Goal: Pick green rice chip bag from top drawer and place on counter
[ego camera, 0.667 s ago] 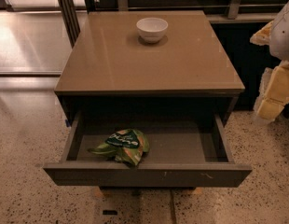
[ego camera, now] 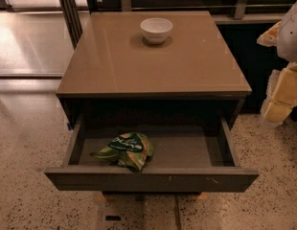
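The green rice chip bag (ego camera: 125,150) is a crumpled light-green bag with a dark green label. It lies inside the open top drawer (ego camera: 187,150), left of middle and close to the front panel. The counter (ego camera: 153,63) is the glossy tan top of the cabinet above the drawer. My gripper (ego camera: 281,87) hangs at the right edge of the view, beside the cabinet's right side. It is higher than the counter, well away from the bag, and holds nothing that I can see.
A white bowl (ego camera: 156,29) stands on the counter near its far edge. Speckled floor (ego camera: 28,143) surrounds the cabinet. Dark metal posts (ego camera: 69,8) stand at the back left, and a dark panel (ego camera: 251,56) sits behind the gripper.
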### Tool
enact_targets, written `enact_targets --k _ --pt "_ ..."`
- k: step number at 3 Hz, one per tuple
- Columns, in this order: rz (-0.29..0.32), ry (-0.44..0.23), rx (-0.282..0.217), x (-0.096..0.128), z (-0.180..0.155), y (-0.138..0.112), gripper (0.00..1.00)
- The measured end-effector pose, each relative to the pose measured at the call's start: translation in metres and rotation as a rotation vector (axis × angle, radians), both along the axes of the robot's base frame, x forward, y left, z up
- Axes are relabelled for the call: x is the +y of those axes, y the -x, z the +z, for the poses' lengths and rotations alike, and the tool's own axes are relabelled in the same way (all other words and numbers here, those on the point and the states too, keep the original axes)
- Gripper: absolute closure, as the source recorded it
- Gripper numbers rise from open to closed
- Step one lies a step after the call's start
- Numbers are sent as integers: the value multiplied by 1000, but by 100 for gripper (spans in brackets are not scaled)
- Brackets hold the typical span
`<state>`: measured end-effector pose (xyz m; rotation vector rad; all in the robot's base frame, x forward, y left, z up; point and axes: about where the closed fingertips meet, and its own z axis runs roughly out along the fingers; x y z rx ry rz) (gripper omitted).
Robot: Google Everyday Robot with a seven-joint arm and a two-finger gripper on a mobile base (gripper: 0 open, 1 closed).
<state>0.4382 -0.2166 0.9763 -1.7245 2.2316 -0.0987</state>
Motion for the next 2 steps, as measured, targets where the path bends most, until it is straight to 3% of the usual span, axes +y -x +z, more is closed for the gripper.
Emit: enact_targets --k 1,2 --pt "-32 -8 -43 -1 0 0 0" --pt "-113 -105 -13 9 -44 -7 0"
